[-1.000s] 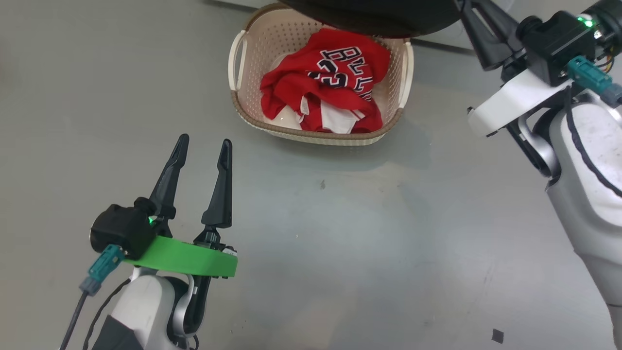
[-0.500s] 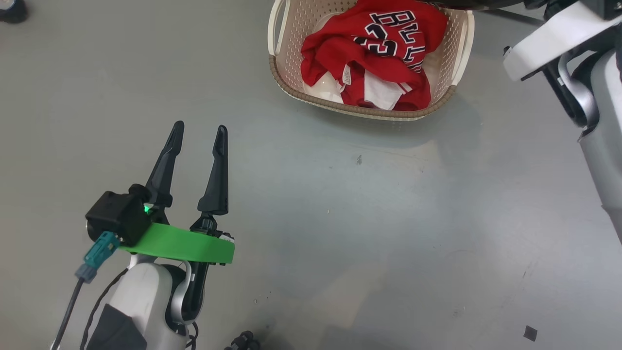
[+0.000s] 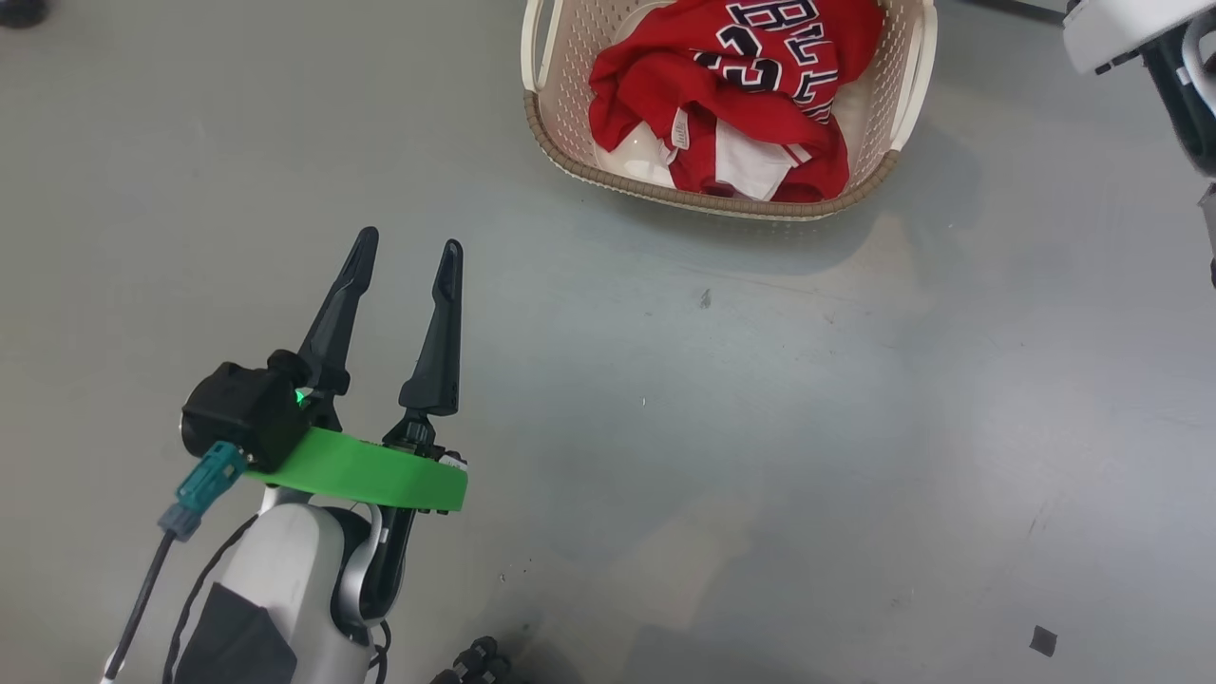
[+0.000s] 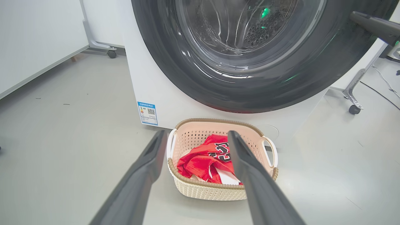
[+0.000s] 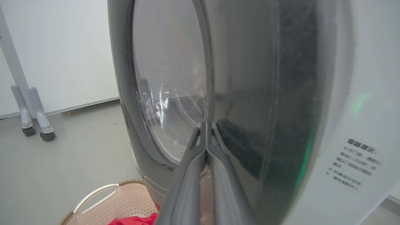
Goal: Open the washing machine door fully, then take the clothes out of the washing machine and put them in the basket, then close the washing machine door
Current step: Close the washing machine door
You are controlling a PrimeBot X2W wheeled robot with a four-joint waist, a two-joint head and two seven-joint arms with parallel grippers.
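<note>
Left gripper (image 3: pixel 410 239), near left: long dark fingers spread wide, nothing grasped, held over grey floor (image 3: pixel 760 427). Small cream perforated plastic basket (image 3: pixel 722 205) with brown woven-look rim, farther on: bright red jersey clothes (image 3: pixel 655 95) piled inside. Big white front-loading washing machine (image 4: pixel 156 84) just behind basket, round black-rimmed glass door (image 4: pixel 250 97) facing forward. Right gripper (image 5: pixel 206 125), far right: fingers clenched together, nothing gripped, tips seen against door rim; contact cannot be told

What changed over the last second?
Mostly the head camera shifted. The right arm has pushed further up that view; the right gripper, shut, has its tips at the washing machine door. Nothing taken or let go. Left gripper open and empty as before; basket and clothes unmoved.
</note>
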